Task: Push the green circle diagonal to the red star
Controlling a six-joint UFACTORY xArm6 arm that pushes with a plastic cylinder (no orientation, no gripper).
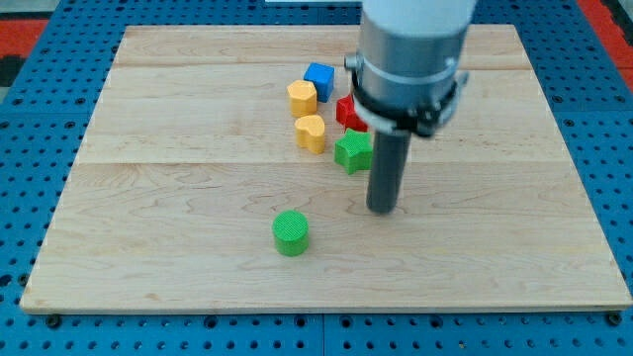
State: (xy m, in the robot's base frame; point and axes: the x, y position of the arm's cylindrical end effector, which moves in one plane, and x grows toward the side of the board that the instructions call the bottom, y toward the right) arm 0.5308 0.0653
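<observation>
The green circle (291, 232) lies alone on the wooden board, below the cluster of blocks. The red star (348, 112) sits in the cluster, partly hidden behind the arm's body. My tip (382, 209) rests on the board to the right of the green circle and slightly above it, about a block's width and a half away. The tip is below the green star (352, 151) and touches no block.
A blue cube (318, 76), a yellow hexagon-like block (302, 97) and a yellow heart (311, 133) stand left of the red star. The arm's grey body (410, 59) covers the upper middle. The board (148, 198) lies on a blue pegboard surface.
</observation>
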